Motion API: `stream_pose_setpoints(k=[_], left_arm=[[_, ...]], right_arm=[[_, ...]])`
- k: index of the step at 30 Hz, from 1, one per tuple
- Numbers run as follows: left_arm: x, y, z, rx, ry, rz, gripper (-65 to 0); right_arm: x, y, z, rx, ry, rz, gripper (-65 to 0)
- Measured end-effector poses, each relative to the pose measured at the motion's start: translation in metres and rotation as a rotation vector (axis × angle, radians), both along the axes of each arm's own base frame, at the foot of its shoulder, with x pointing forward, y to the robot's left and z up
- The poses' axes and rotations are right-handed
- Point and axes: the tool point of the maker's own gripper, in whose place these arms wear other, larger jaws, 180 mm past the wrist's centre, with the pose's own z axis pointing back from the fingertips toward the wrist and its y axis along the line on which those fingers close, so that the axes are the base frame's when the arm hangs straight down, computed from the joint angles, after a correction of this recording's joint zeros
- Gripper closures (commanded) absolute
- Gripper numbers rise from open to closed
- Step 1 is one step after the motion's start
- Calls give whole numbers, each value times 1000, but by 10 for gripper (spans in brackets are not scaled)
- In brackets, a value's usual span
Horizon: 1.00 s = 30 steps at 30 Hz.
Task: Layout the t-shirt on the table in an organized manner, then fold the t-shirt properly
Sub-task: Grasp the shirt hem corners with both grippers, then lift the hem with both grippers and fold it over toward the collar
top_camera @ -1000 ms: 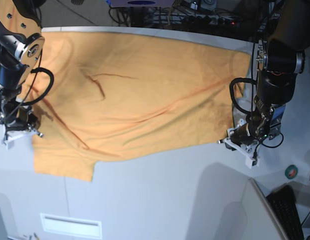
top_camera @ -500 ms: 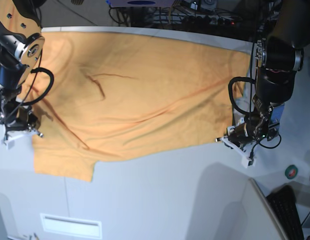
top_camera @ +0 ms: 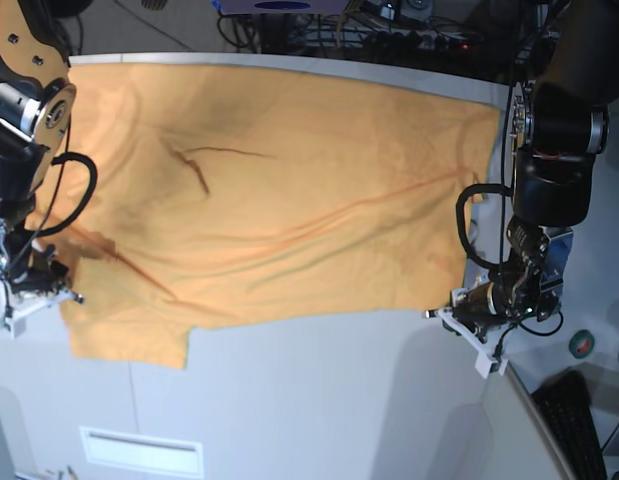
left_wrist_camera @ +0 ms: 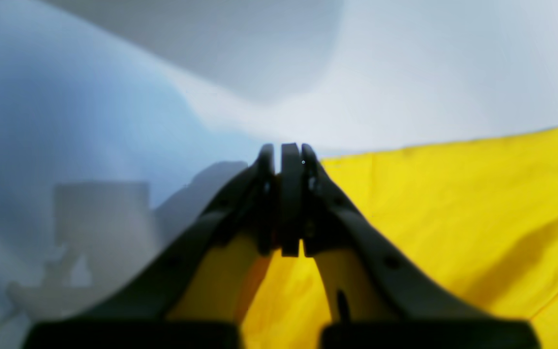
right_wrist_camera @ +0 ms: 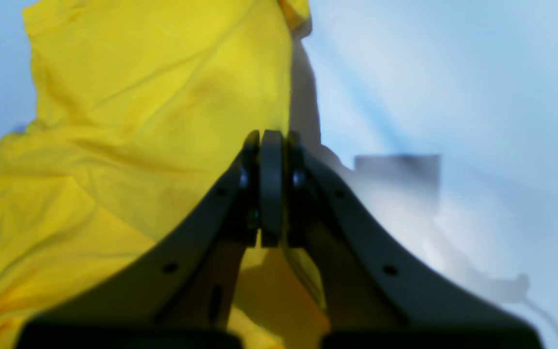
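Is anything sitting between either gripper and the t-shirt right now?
Nothing visible. The left gripper is shut at the t-shirt corner; the right gripper is shut at its edge. Only bare table around.

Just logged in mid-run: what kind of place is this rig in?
Likely a robotics lab bench: tangled cables and equipment behind the table, a keyboard at its corner, and the t-shirt spread between two arms.
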Motion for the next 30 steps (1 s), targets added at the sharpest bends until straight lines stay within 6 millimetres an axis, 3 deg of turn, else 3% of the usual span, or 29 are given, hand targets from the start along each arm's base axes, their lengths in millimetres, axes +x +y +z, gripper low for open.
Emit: stream_pose_setpoints(k=[5,8,12,19,30], left_arm=[[7,-1,7,-3,-15,-2,0],[7,0,8,0,-15,0,0],[6,-1,6,0,-13,-2,0],[28,-9,41,5,-116,-33,0],[37,-10,51,7,-137,-35,0]], right_arm=[[15,-17,24,-45,-57,-10,0],[18,-11,30,-39,-85,53,0],[18,-7,30,-34,-91,85,0],[26,-11,37,-52,-149,70,0],[27,-17,41,-76,-218,45,0]])
